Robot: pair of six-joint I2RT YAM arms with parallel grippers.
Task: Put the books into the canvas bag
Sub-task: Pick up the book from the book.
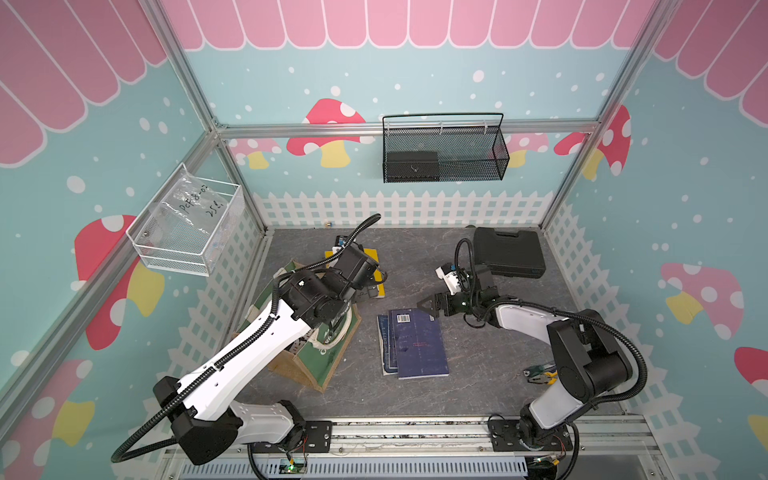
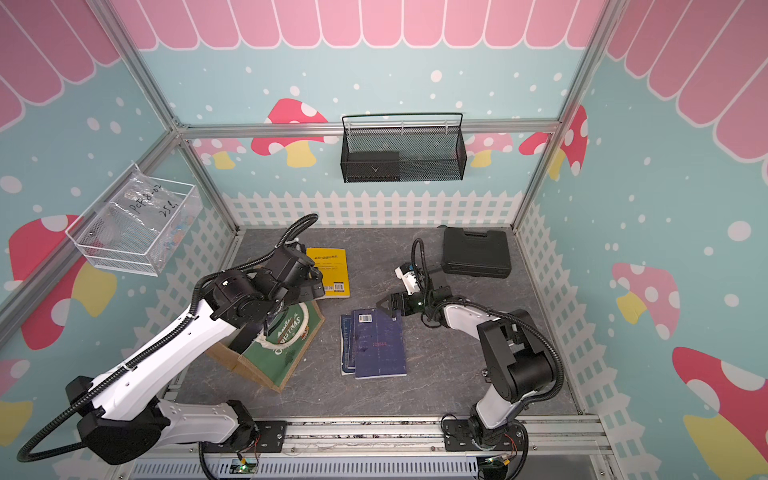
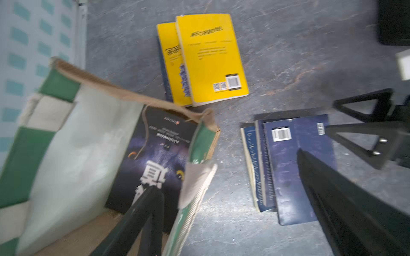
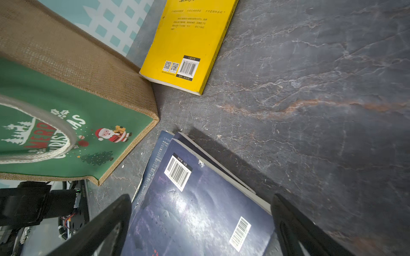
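Now, on the grey slate tabletop, we log the canvas bag standing at robot's left under the L arm, green panel twd centre. The black wolf-eye book is already inside it. Navy books, approx. three, lie stacked flat at centre, just beside the bag. Two yellow books overlap further back, near the bag's corner. L gripper: jaws wide, empty, over the bag rim. R gripper: jaws wide, empty, straddling the top navy book; contact w/ it we can't tell.
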